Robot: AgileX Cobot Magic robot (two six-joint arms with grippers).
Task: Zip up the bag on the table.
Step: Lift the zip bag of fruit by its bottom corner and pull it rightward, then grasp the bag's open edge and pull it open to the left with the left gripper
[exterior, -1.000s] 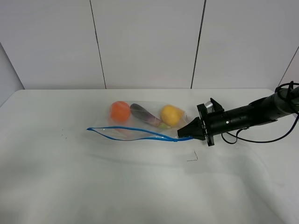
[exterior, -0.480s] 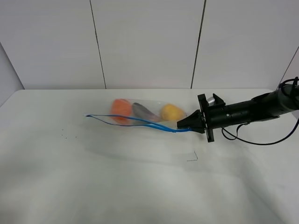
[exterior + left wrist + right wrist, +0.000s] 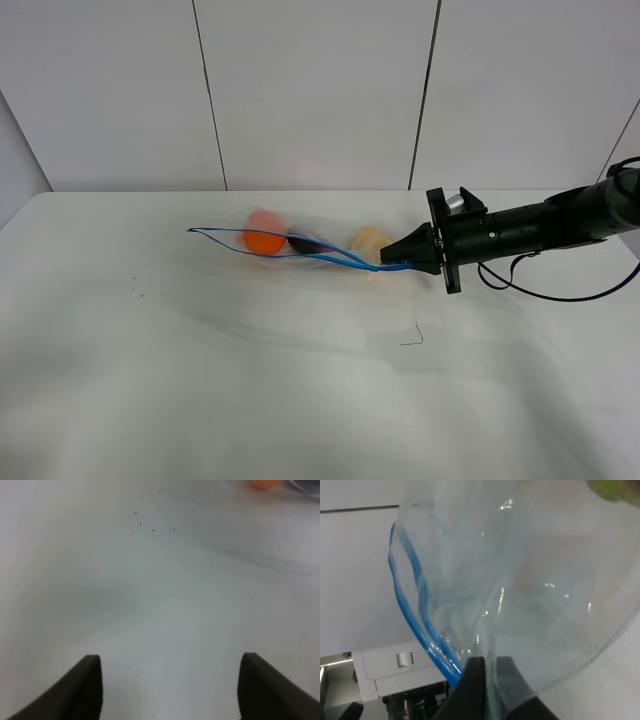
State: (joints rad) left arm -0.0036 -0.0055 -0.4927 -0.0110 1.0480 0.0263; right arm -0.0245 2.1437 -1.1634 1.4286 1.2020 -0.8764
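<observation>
The bag [image 3: 320, 240] is thin clear plastic film, glossy and creased, with small bright glints; its zip strip [image 3: 330, 258] is smooth blue plastic. The tabletop [image 3: 250, 380] is white, matt and smooth, flecked with tiny dark specks. The right pincer [image 3: 386, 266] looks like matt black plastic; the left pincer [image 3: 170, 657] is dark and dull too.

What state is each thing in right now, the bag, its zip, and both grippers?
bag: unzipped, mouth gaping.
zip strip: two blue tracks apart, meeting only at the pinched corner and the far end.
right gripper: shut on the bag's corner.
left gripper: open, holding nothing.
</observation>
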